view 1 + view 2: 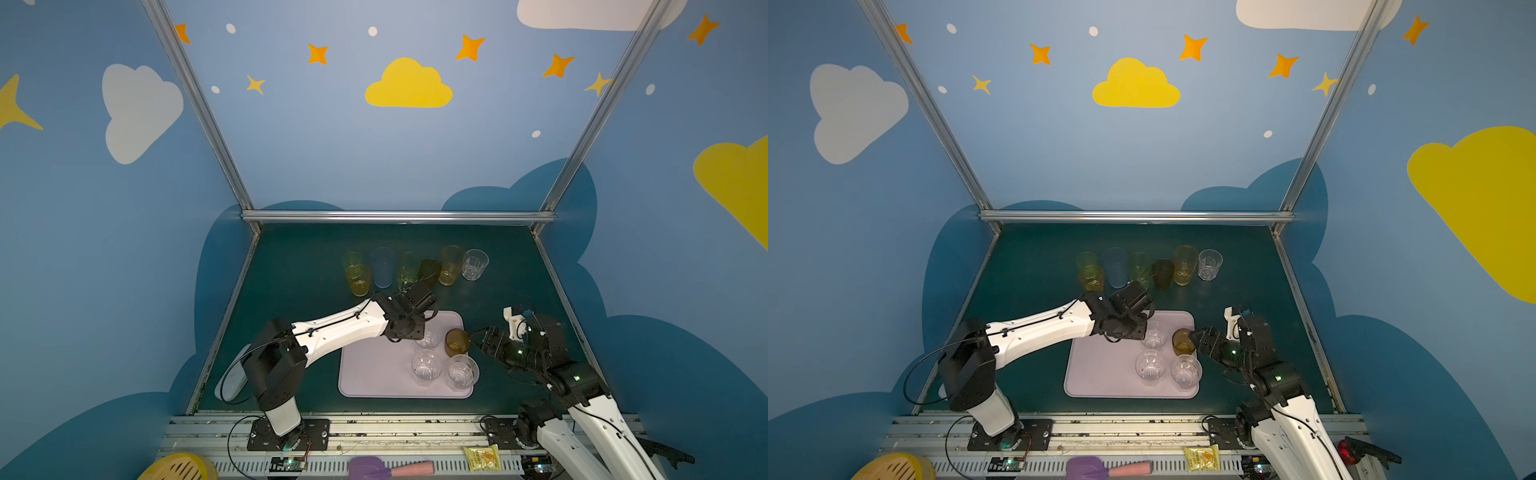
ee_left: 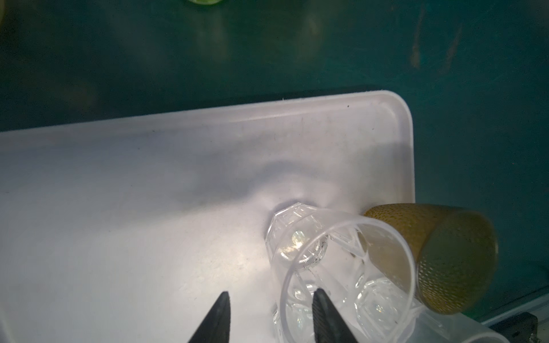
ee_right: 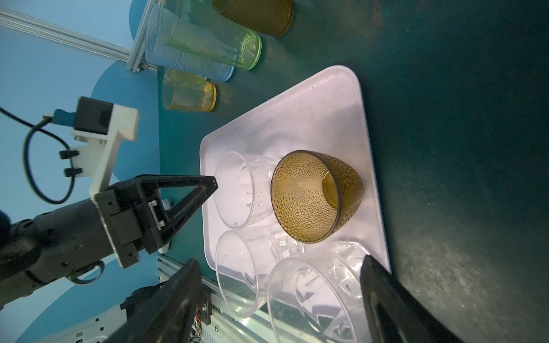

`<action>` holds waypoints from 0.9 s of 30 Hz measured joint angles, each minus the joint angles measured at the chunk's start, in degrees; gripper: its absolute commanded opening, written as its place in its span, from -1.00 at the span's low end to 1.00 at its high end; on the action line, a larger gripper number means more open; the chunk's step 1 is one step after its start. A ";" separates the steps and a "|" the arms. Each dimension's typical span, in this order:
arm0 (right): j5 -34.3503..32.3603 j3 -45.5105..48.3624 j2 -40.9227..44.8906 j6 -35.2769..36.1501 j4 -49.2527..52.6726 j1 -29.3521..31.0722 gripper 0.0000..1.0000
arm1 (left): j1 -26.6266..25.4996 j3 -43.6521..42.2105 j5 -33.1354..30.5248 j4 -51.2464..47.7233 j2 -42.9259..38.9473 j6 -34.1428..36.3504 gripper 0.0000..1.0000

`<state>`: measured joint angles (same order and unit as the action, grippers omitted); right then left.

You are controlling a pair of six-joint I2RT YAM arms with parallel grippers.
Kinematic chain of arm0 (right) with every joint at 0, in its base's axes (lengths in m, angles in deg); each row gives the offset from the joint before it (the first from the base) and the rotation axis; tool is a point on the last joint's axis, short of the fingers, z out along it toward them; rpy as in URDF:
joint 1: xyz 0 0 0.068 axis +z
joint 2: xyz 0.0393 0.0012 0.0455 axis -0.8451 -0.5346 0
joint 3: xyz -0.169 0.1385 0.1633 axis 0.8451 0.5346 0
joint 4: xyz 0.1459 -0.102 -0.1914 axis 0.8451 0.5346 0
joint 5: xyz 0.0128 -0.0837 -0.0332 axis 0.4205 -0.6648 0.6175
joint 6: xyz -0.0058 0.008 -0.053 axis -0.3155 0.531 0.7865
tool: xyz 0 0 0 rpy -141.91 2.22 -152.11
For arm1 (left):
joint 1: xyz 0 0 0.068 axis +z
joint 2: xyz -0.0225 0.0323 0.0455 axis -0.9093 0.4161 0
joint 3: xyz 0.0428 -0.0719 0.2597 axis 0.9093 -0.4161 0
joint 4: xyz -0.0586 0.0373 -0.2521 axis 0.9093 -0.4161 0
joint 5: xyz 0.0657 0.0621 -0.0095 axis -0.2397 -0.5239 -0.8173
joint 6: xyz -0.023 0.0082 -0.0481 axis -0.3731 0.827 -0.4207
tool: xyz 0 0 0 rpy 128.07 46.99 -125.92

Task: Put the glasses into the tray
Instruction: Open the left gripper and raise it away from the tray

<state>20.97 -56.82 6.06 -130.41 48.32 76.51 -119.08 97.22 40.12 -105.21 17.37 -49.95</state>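
The left pincer [image 2: 271,314] hangs over the tray [image 2: 118,208] with its jaws parted and released. The wall of a clear glass [image 2: 297,237] rises between its two tips, and neither tip seems to touch it. This glass stands upright in the tray, with a brown glass [image 2: 445,252] just beside it.

The right pincer [image 3: 279,259] is spread wide and grips nothing. A nearer clear glass [image 3: 315,297] sits between its tips, a third clear glass [image 3: 234,267] is beside that, and the brown glass is straight ahead. All four are inside the tray.

Beyond the left pincer, a row of glasses [image 1: 409,268] stands on the table [image 1: 291,270], outside the tray.
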 measured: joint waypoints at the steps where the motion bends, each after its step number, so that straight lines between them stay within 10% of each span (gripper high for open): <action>1: 0.00 0.00 0.00 0.00 0.02 0.00 0.66 | 0.04 0.00 -0.46 -0.26 -0.74 0.02 0.04; 16: -1.07 -2.14 -2.69 0.15 1.40 0.00 0.67 | 3.21 -5.88 -10.01 -1.57 -16.98 3.69 0.99; 27: -4.20 -10.45 -8.68 1.88 2.78 -0.74 0.67 | 10.19 -17.68 -13.86 1.07 -31.71 3.65 0.99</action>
<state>16.78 -67.26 -2.62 -128.53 51.10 75.77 -108.90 79.54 26.26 -104.14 -14.35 -46.30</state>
